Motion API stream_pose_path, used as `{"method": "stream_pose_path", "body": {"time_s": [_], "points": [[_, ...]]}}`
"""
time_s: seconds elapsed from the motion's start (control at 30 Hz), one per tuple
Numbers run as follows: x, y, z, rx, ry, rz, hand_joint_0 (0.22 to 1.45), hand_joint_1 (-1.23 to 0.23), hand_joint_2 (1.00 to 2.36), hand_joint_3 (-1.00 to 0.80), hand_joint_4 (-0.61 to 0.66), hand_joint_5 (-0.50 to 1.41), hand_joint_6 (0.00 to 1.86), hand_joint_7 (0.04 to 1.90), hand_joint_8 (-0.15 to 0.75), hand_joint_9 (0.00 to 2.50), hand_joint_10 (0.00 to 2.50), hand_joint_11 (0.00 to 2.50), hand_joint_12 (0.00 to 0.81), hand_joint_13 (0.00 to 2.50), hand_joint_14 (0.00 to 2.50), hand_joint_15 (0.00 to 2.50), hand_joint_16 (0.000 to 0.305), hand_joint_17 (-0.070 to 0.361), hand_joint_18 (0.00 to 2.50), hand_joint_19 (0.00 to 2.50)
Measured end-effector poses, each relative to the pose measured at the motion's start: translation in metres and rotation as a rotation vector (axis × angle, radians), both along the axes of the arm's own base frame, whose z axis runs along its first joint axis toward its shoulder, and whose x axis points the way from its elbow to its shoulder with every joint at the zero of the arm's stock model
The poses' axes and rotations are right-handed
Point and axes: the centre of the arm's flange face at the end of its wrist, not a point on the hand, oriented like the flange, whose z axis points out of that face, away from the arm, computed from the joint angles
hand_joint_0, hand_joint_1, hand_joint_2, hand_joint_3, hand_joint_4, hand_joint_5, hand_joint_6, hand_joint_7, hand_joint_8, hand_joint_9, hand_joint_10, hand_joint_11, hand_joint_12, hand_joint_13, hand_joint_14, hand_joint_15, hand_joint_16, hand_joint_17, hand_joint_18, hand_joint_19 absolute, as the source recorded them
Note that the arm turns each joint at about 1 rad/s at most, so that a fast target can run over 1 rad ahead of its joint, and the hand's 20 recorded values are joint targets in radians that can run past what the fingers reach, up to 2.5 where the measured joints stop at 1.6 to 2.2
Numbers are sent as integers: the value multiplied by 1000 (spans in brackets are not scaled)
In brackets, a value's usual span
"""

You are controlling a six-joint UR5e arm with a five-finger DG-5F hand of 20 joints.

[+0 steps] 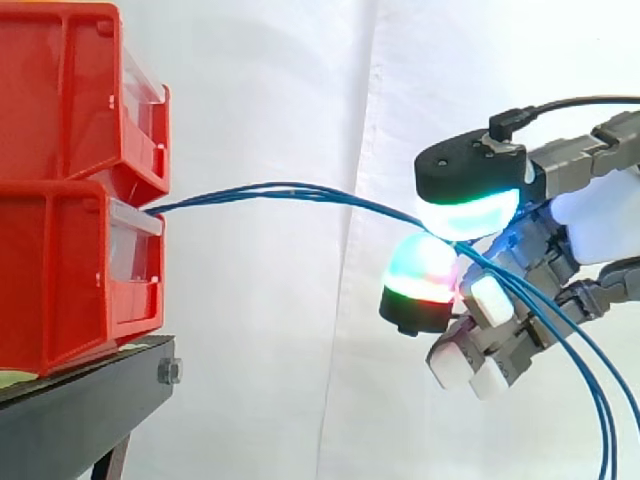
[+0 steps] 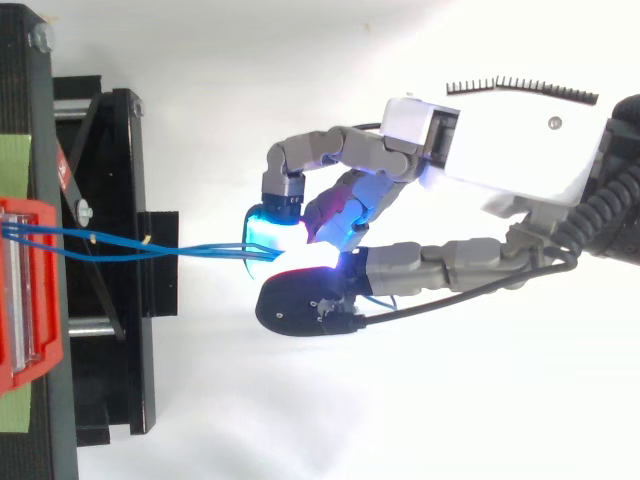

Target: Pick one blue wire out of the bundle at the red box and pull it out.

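Two stacked red bins (image 1: 70, 180) stand on a black stand (image 1: 80, 400) at the left. A bundle of thin blue wires (image 1: 290, 192) leaves the gap between the bins and runs right in a shallow arc. My hand (image 2: 500, 160) comes in from the right and its glowing fingertips (image 1: 468, 212) are pinched on the blue wires (image 2: 160, 248), well clear of the bins. Past the pinch, the wires pass through the hand and hang down at the lower right (image 1: 600, 400). Whether one wire or several sit in the pinch I cannot make out.
A white curtain forms the background. The black stand's frame and crossbars (image 2: 110, 250) lie beneath the wires near the red bin (image 2: 30, 290). Open space lies between the bins and the hand.
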Motion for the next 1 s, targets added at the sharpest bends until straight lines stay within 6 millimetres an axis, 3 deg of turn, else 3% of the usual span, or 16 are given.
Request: {"method": "stream_pose_path", "body": {"time_s": [0.27, 0.4, 0.47, 0.6, 0.73, 0.87, 1.0], "points": [[-1, 0, 4, -4, -5, 0, 620, -778, 1014, -252, 234, -120, 704, 944, 239, 1007, 26, 625, 355, 691, 21, 450, 59, 133, 448, 585], [-1, 0, 4, -5, -5, 0, 586, -752, 1014, -294, 243, -122, 731, 907, 238, 1011, 24, 630, 353, 689, 20, 455, 58, 131, 447, 585], [-1, 0, 4, -5, -4, 1, 575, -694, 1013, -315, 228, -97, 682, 999, 235, 1033, 23, 607, 352, 693, 20, 450, 58, 131, 444, 592], [-1, 0, 4, -5, -4, 1, 588, -605, 1012, -215, 262, -64, 603, 1132, 256, 1069, 22, 570, 378, 720, 18, 443, 64, 145, 468, 582], [-1, 0, 4, -4, -4, 1, 610, -606, 1010, -148, 280, -56, 543, 1235, 264, 1073, 21, 556, 393, 729, 18, 432, 67, 151, 487, 573], [-1, 0, 4, -4, -5, 1, 628, -705, 1006, -68, 274, -73, 565, 1156, 276, 1073, 21, 571, 401, 736, 19, 436, 68, 154, 504, 561], [-1, 0, 4, -4, -5, 1, 641, -744, 1009, -107, 279, -108, 666, 974, 265, 1055, 24, 628, 387, 728, 20, 441, 66, 148, 500, 559]]}}
